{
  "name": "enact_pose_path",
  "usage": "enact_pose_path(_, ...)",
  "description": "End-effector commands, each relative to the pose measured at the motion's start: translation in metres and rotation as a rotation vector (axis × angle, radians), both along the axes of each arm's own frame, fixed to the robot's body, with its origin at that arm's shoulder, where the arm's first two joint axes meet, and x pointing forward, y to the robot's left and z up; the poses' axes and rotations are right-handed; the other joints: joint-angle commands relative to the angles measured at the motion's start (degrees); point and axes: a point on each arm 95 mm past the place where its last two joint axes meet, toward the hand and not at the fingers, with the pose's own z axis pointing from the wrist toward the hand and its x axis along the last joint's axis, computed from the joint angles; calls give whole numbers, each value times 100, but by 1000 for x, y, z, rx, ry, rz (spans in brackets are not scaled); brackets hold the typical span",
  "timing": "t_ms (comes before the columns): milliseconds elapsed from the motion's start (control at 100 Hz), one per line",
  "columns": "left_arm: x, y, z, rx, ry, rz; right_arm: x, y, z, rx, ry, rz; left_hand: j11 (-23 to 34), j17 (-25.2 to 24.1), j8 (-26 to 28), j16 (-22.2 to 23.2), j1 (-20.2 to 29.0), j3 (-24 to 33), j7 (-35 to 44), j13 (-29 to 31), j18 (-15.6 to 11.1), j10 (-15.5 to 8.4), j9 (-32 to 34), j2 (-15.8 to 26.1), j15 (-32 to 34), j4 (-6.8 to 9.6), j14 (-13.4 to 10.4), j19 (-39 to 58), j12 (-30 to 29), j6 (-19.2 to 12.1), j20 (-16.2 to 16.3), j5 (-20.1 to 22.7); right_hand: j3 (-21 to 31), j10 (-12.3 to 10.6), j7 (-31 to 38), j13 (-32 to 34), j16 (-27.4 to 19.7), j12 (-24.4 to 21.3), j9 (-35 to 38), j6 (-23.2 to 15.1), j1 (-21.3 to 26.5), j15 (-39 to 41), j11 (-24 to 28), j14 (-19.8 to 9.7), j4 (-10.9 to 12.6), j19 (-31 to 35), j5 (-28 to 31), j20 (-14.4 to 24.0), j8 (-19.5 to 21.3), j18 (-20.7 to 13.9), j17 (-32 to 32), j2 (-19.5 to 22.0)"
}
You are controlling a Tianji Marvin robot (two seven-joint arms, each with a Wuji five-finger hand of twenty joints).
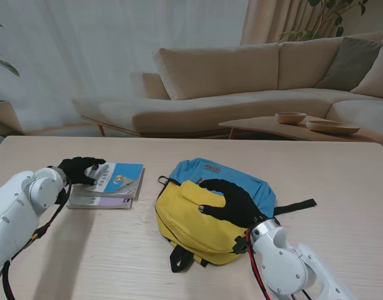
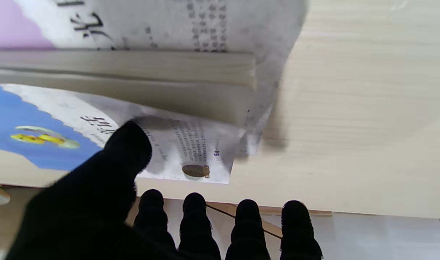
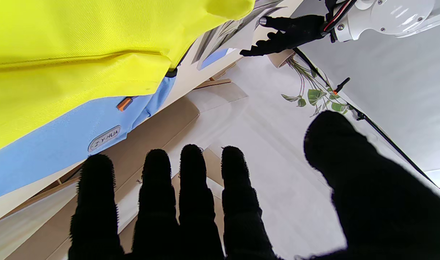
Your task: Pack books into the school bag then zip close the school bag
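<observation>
Our school bag lies flat near the middle of the table, its long axis running from the yellow front nearer to us and to the left toward the blue panel farther from us and to the right, with a black strap trailing off to the right. Well apart on our left sit the books, a short stack with a blue-and-white cover on top, long edges running left to right. From the stand we see our right hand hovering over the bag's top, fingers curved loosely above the yellow fabric; whether it pinches anything we cannot tell. The right wrist view adds what the stand cannot: the fingers are spread and straight with nothing between them, and the bag's small label and an orange tab show on the blue panel. Our left hand sits at the left end of the stack. Its wrist view shows the thumb lying on the top cover, whose corner curls up off the page block, while the four fingers hang apart beyond the book's edge, gripping nothing.
</observation>
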Motion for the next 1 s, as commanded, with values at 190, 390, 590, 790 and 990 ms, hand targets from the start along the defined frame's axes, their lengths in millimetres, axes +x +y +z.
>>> enact_pose_path(190,15,-4,3,-33,-26,12,-1,3,0,12,10,0,108,-89,44,29,158,-369,264,-121,-120,69,-126,273,-131,6,-129,-324,89,56,255,-80,191,-176,49,-218,-39,-23,-100,-47,-86,-71,48,-182,81,-60,-65,-102,-52,-157,-55,-112)
enact_pose_path(390,27,-3,2,-31,2,0,1,1,1,20,9,-8,455,-55,-169,13,300,-268,575,-73,-88,85,27,187,-13,26,-197,-326,107,119,306,-79,248,-173,59,-213,-36,-19,-93,-38,-85,-67,59,-177,87,-50,-52,-100,-51,-164,-48,-120)
enact_pose_path(590,35,-7,-1,-49,26,-6,2,-1,2,27,7,-17,350,-102,-421,-154,72,-161,473,-123,-130,17,-24,104,-168,21,-254,-382,-243,149,242,-118,269,-171,67,-201,-34,-16,-81,-29,-94,-61,67,-169,84,-45,-39,-98,-50,-167,-49,-124)
enact_pose_path(790,37,-12,-4,-74,48,-11,2,-1,2,34,5,-18,334,-151,-463,-198,-112,-183,423,-145,-117,-61,5,113,-230,29,-273,-494,-347,90,196,-125,287,-176,70,-196,-32,-17,-81,-27,-94,-58,65,-178,84,-46,-33,-99,-50,-170,-47,-123)
enact_pose_path(990,35,-13,-8,-56,104,-22,0,-2,4,41,4,-19,119,-132,-522,-410,-162,-203,195,-186,-144,-227,4,67,-499,70,-302,-884,-745,-29,113,-124,316,-157,78,-181,-23,-14,-69,-7,-91,-40,73,-165,90,-39,-8,-96,-45,-186,-50,-124)
